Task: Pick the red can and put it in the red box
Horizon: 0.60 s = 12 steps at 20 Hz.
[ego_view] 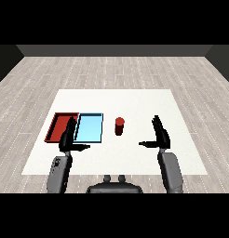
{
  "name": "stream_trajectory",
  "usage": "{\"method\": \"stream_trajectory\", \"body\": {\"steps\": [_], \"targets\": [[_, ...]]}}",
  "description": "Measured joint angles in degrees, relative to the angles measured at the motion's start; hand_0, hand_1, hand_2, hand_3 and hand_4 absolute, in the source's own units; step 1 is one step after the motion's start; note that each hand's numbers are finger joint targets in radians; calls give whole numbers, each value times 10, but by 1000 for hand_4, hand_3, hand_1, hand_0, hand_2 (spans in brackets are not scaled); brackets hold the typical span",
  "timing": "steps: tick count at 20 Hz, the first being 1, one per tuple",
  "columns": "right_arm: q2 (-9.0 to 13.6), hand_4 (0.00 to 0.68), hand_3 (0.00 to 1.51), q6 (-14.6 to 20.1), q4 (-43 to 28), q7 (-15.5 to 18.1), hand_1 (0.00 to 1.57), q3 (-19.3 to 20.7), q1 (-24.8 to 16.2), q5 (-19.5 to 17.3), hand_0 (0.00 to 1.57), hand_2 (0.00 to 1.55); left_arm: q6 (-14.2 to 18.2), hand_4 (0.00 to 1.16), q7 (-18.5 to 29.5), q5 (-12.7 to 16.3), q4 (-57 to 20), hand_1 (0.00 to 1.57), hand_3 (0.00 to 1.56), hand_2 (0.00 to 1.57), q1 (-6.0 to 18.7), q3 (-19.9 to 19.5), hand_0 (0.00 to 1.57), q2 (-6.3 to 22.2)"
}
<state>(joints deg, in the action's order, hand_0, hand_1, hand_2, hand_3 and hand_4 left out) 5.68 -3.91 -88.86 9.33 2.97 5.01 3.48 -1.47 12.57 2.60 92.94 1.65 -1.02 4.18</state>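
Red can (119, 126) stands upright on the white counter (135, 100), ahead of the right hand (160, 134) and off toward its thumb side, well apart from it and untouched. Nearest the viewer, the right hand is raised with fingers straight and thumb spread toward the can, holding nothing; the left hand (67, 138) is likewise open and empty, hovering at the near edge of the trays. Just beyond the left hand's fingers lie the red tray (55, 126) and, touching it on the side toward the can, the light blue tray (90, 128); the can stands near the blue tray's outer edge. Judged from its shape, the can is a small rigid cylinder, probably light and smooth-walled, best taken round its middle with fingers on one side and thumb opposite, kept upright. No brand, label or writing can be read on any object.
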Motion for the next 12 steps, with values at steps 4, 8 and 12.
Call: {"method": "stream_trajectory", "body": {"steps": [4,8,12], "targets": [[7,0,0,-26,6,51,0,16,2,21,0,0,-13,0,70,7,18,0,0,0,-24,-2,0,-6],[10,0,0,-38,16,70,0,25,7,28,0,0,-25,0,113,13,-9,0,0,0,-15,-11,0,-7],[3,0,0,-39,18,85,0,19,1,21,0,0,-23,0,139,4,-15,0,0,0,-31,-2,0,-19]]}}
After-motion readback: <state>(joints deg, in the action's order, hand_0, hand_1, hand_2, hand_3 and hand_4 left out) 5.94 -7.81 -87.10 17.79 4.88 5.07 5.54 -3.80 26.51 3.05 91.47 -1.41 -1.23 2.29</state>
